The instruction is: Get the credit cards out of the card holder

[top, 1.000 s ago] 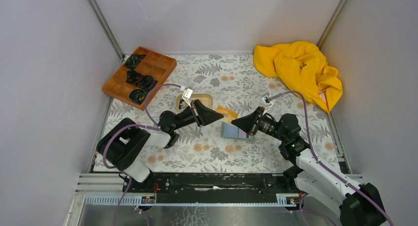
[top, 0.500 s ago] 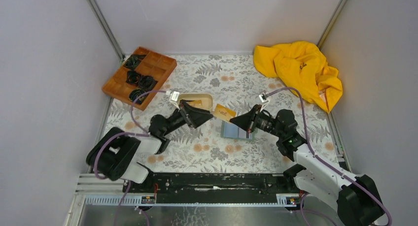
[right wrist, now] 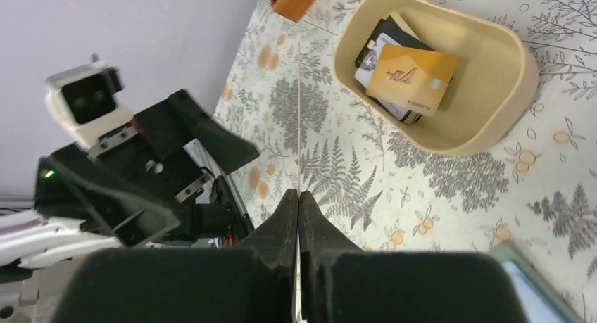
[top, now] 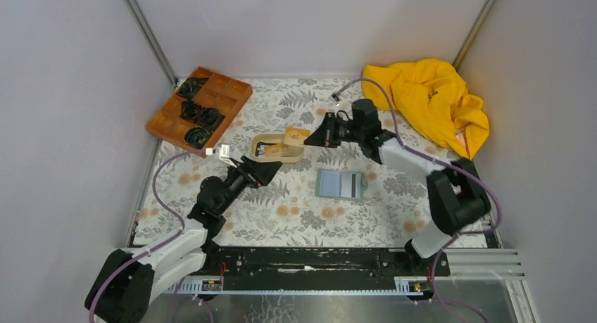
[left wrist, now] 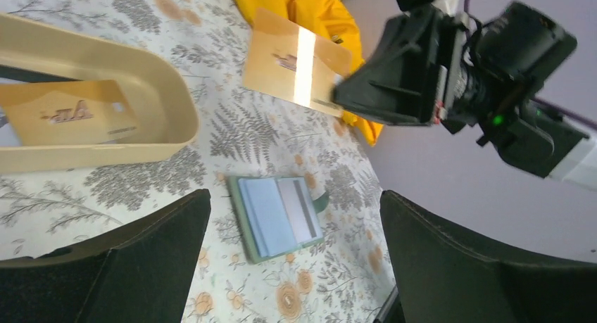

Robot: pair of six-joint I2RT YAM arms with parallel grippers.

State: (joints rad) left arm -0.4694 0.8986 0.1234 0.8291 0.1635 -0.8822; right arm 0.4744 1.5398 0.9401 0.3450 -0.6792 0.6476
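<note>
The right fingers (right wrist: 276, 233) are pressed together on a thin tan-orange rectangular card (left wrist: 296, 62). The right wrist view shows it edge-on, as a pale line running out from between the tips. The left wrist view shows its broad face: it hangs in the air, gripped along one edge, at the far right end of the beige oval plastic tray (left wrist: 171, 101). Whether it is over the rim or just beside it cannot be told. The left fingers (left wrist: 134, 263) stand wide apart with nothing between them. They are on the near side of the tray, pointing towards it across the floral-patterned bench (top: 394, 196).

A second tan-orange card (right wrist: 412, 77) lies flat inside the tray, on top of whitish and dark flat pieces (right wrist: 374, 54) that cannot be told apart.

The small flat blue-grey folding card holder (top: 340, 184) lies open on the bench, near the tray and to its near right. Its light blue panels and dark stripe face up, and it is apart from both sets of fingers.

Further out, a brown wooden compartment tray (top: 224, 98) sits at the far left of the bench with black coiled items (top: 200, 117) in several compartments. A crumpled yellow cloth (top: 429, 98) lies in the far right corner.
</note>
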